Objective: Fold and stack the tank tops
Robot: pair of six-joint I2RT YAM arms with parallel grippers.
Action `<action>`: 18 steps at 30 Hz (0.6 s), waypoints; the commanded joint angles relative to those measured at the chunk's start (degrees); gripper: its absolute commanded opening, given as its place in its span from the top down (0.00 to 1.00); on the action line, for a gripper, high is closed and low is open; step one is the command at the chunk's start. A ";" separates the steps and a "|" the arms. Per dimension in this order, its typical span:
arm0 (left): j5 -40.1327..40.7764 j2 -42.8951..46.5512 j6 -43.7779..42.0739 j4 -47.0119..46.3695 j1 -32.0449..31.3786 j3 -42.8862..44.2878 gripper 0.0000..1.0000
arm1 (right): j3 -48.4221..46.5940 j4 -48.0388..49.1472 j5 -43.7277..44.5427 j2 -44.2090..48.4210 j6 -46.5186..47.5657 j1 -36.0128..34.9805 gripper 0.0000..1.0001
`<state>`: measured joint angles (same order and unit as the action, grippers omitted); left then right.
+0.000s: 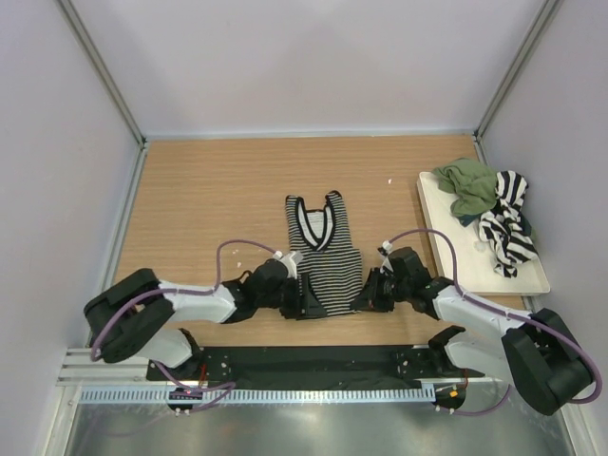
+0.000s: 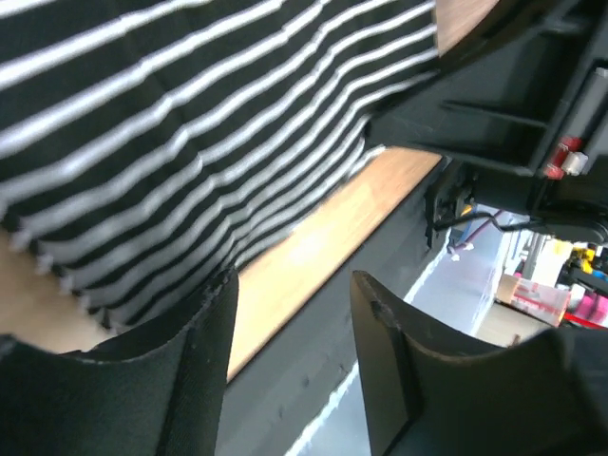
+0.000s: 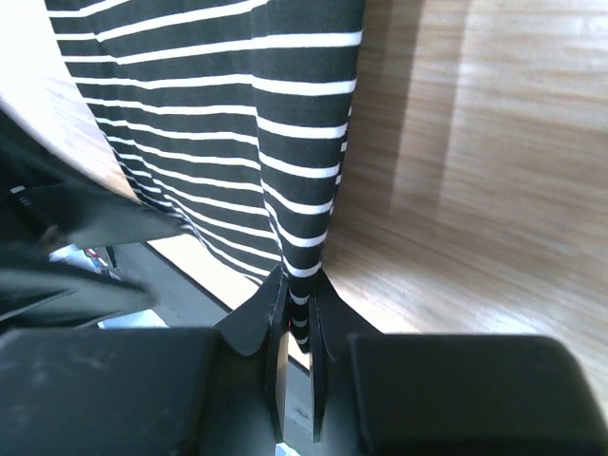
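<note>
Both arms lie low over the table, each stretched inward from its base at the near edge. The left arm [image 1: 190, 299] reaches to the right with its wrist roughly level. The left gripper [image 1: 306, 302] sits at the near left corner of the fine-striped tank top [image 1: 325, 266]. Its fingers [image 2: 195, 361] stand apart with no cloth between them. The right arm [image 1: 475, 309] reaches to the left, bent at the elbow. The right gripper [image 1: 366, 296] is pinched together on the near right edge of that top, with cloth caught between its fingertips.
</note>
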<state>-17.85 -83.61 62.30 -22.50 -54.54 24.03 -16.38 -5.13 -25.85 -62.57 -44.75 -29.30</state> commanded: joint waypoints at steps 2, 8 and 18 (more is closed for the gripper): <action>8.00 13.52 -3.06 15.98 -2.06 1.28 0.44 | -2.16 -3.40 0.97 2.89 1.42 -0.14 0.92; 14.15 22.70 -1.92 29.61 -2.06 0.40 0.37 | -2.60 -3.49 0.80 2.45 1.25 -0.15 0.92; 15.82 18.41 0.71 30.24 -2.32 -1.27 0.41 | -3.22 -3.66 0.53 2.27 0.90 -0.15 0.92</action>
<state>-4.21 -63.83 62.43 7.18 -56.62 22.65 -17.37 -9.15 -25.54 -60.62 -43.88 -29.30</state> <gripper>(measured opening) 0.599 0.151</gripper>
